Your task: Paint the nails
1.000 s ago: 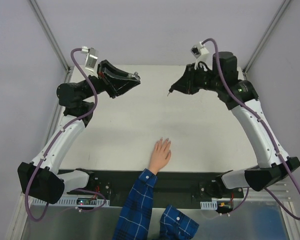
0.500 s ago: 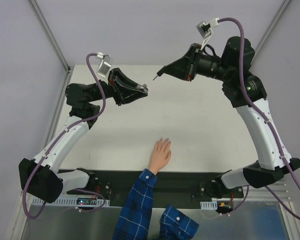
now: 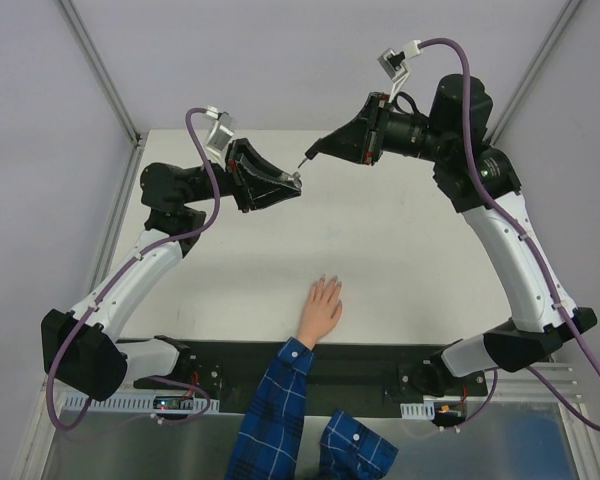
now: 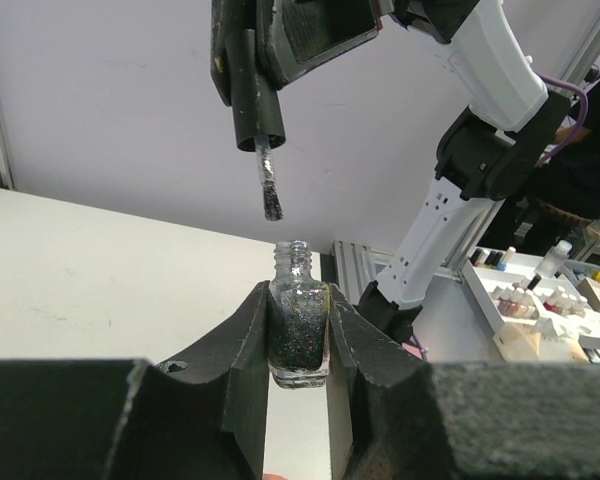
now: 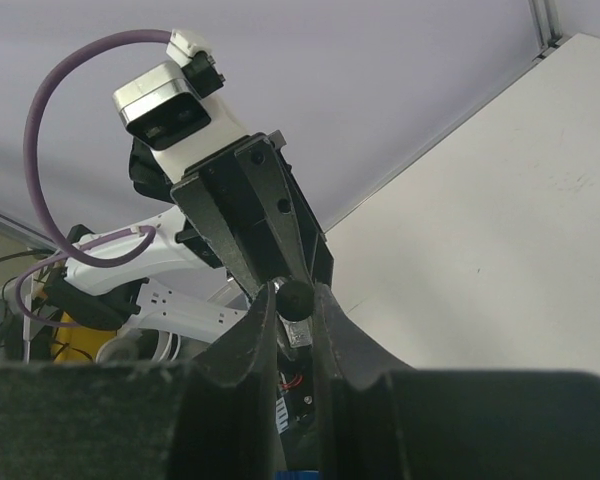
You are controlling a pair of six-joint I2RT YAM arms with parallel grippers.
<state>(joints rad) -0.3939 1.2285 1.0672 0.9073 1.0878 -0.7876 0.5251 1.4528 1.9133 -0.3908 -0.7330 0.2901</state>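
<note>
The left gripper (image 3: 286,182) clamped the open bottle (image 4: 299,335); the right gripper (image 3: 318,150) pinched the brush cap (image 4: 248,75) just above it. Well short of both, the nails (image 3: 326,284) tipped a flat hand (image 3: 320,312), fingers pointing lengthwise toward them.

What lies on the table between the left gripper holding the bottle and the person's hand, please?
Nothing: in the top external view, only bare white table separates the left gripper from the hand.

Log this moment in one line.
left end effector: holds bottle | right end effector: holds brush | brush: above bottle | hand: on table
</note>
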